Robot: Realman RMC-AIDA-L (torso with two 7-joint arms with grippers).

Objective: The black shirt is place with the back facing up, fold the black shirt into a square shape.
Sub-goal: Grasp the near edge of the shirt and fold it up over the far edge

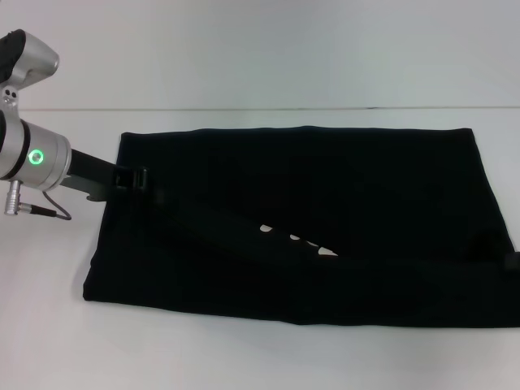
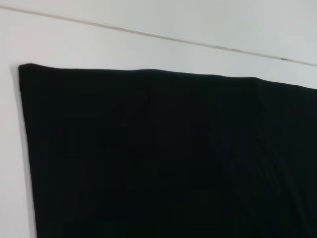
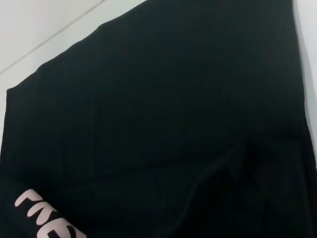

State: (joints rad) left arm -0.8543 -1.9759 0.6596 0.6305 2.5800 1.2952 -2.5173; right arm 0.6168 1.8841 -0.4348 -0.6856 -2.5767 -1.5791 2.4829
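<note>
The large black soft-fabric T-shirt (image 1: 325,219) lies partly lifted on the white table (image 1: 244,73), already folded to a wide rectangle w/ bits of white lettering (image 1: 296,239) peeking from a crease near its middle. Left gripper (image 1: 134,179) sits at the shirt's upper-left corner, can't tell if clenched or released; right gripper not visible. Fabric looks light, limp, prob. slippery in layers, so best pinched at corners/edges thru all layers.
</note>
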